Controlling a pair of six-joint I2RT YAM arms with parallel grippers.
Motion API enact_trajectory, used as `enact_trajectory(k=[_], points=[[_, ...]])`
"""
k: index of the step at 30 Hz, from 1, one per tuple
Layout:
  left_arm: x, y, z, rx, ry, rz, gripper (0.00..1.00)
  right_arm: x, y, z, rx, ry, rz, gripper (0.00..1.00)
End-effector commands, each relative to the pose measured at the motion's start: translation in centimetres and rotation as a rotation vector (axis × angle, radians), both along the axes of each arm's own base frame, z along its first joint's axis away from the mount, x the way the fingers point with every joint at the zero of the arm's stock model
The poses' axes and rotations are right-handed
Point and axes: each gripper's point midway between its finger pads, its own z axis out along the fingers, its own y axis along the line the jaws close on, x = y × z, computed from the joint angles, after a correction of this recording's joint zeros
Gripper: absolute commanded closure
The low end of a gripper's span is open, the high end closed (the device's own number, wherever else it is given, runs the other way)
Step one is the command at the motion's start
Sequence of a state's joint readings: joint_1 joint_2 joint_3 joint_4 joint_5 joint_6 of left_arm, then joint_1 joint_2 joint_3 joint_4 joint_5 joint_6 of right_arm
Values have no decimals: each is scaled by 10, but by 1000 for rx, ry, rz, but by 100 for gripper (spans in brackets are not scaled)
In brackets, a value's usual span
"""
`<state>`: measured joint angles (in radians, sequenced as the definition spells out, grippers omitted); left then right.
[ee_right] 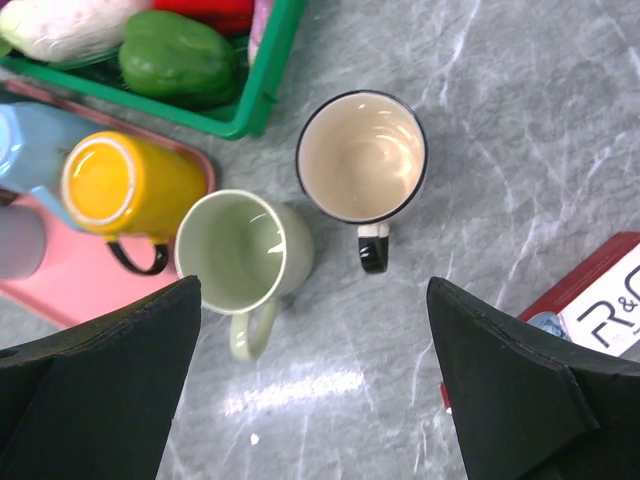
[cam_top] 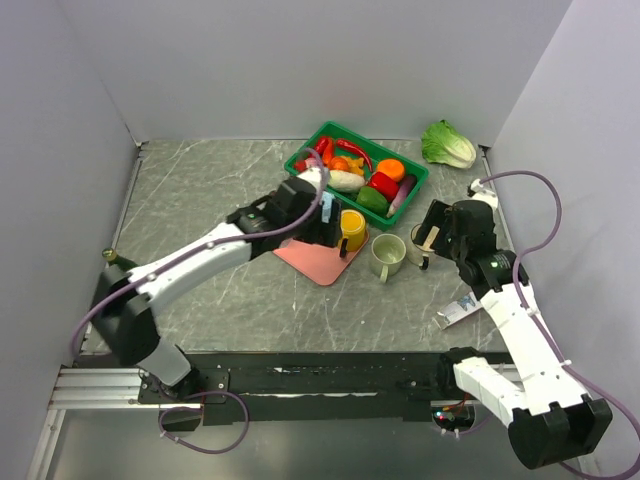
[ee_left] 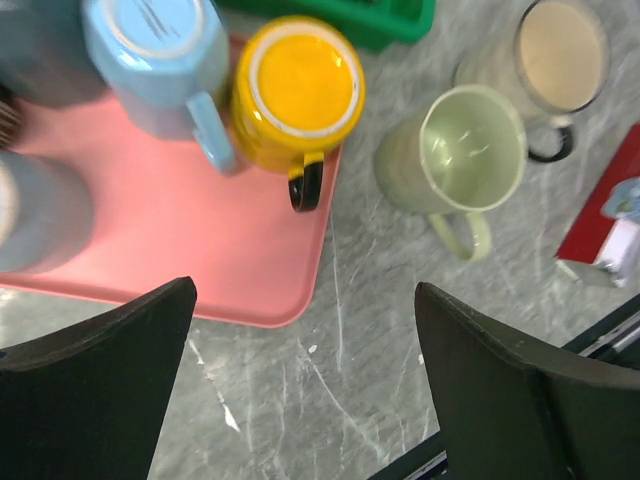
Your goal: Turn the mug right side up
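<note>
On the pink tray (ee_left: 200,250), the yellow mug (ee_left: 298,95) sits upside down beside a blue mug (ee_left: 160,50). Left gripper (ee_left: 305,300) hangs wide open and empty above the tray edge; right gripper (ee_right: 313,300) likewise above the cream mug (ee_right: 240,250).

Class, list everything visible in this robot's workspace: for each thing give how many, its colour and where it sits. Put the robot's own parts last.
glossy yellow ceramic mug: one, yellow with a black handle, upside down on the tray
light blue ceramic mug: one, upside down on the tray, beside the yellow one
pale green mug: one, upright on the table, right of the tray
cream mug with black rim: one, upright, beside the green one
flat pink plastic tray: one, table centre
green plastic basket: one, behind the mugs
vegetables: several, mixed colours, in the basket
leafy lettuce: one, green, far right corner
red-and-white packet: one, near right arm
left gripper: black, open, over the tray's edge
right gripper: black, open, above the upright mugs
</note>
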<state>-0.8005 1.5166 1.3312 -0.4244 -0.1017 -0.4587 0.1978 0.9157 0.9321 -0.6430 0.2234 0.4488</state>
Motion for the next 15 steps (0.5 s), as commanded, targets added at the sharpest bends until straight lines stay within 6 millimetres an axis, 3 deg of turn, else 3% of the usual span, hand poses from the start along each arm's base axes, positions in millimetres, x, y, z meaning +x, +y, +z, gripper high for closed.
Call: enact_trajectory(k=[1, 3, 5, 9, 10, 13, 15], points=[[-1, -40, -20, -66, 69, -51, 4, -6, 5, 23, 50, -34, 13, 1], [1, -51, -26, -73, 88, 3, 3, -7, 8, 23, 71, -37, 12, 1], [5, -59, -44, -71, 137, 67, 1, -9, 6, 20, 86, -29, -13, 2], [9, -80, -63, -26, 143, 111, 10, -14, 6, 15, 102, -21, -29, 3], [10, -82, -76, 4, 149, 113, 12, -15, 6, 14, 107, -22, -30, 3], [21, -81, -89, 56, 129, 153, 17, -17, 6, 14, 107, -17, -31, 4], [28, -80, -88, 67, 100, 172, 18, -18, 5, 13, 104, -13, -29, 4]])
